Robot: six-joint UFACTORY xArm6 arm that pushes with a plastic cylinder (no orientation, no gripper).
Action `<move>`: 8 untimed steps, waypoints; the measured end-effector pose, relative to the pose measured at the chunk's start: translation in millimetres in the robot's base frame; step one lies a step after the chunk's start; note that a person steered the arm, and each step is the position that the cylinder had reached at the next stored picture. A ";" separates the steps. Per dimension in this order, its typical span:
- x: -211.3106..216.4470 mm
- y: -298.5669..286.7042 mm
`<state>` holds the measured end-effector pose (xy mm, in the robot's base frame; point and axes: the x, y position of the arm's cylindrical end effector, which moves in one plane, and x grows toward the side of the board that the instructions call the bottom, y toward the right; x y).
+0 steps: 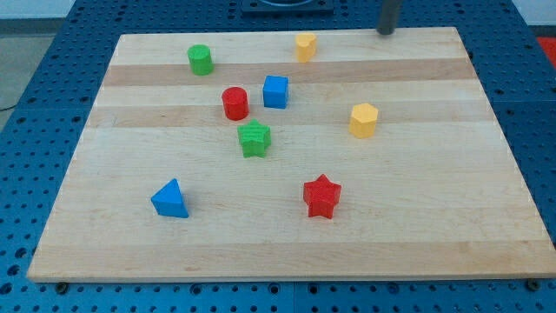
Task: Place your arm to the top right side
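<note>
My rod comes down from the view's top, and my tip (386,32) rests at the board's top edge, right of centre. The nearest block is a small yellow block (305,46), to the tip's left. A yellow hexagonal block (364,120) lies below the tip, toward the view's right. A green cylinder (201,59) is at the upper left. A red cylinder (234,103) and a blue cube (275,91) sit near the centre, with a green star (254,138) just below them. A blue triangle (169,199) and a red star (322,196) lie lower down.
The wooden board (434,226) lies on a blue perforated table (534,78). A dark base of the arm shows at the view's top centre (287,5).
</note>
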<state>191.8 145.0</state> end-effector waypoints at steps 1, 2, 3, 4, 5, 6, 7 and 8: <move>1.1 -54.2; 21.0 -13.5; 33.8 49.9; 54.2 75.7; 66.7 75.6; 64.2 73.9; 59.6 73.9; 59.6 73.9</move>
<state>251.4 218.9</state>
